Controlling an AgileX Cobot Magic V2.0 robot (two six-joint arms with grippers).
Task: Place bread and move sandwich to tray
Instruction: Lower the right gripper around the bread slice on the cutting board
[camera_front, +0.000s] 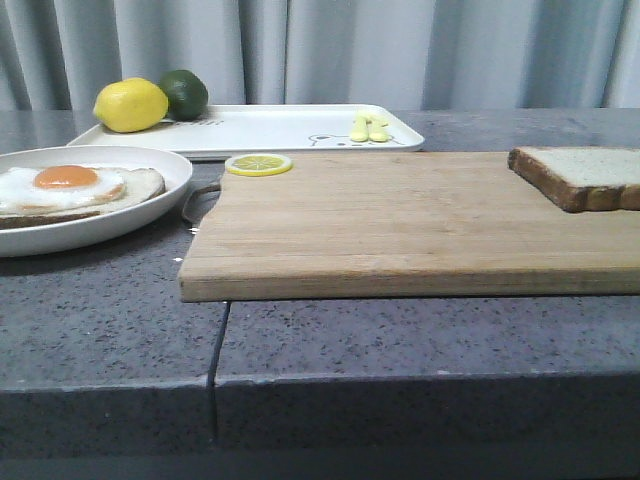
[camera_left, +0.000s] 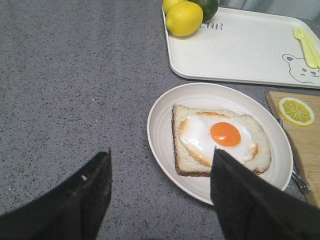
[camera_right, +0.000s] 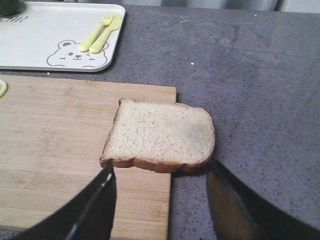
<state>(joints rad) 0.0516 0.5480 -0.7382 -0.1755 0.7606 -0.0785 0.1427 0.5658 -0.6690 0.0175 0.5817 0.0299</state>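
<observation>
Under my matt black fingers (camera_left: 80, 200): speckled grey stone counter (camera_front: 100, 320), grained wooden board (camera_front: 400, 225), smooth white tray (camera_front: 280, 128), porous bread (camera_right: 160, 135), glossy egg (camera_left: 220, 136).

Backdrop: pale grey pleated curtain (camera_front: 330, 50), full width. Worktop (camera_front: 110, 330): dark speckled grey stone, seamed, under soft even light.

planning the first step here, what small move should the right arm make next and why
Probably lower the open right claw onto the bread and close. The slice lies untouched at the cutting board's edge, partly overhanging the counter, while the egg toast still lacks a top.
</observation>
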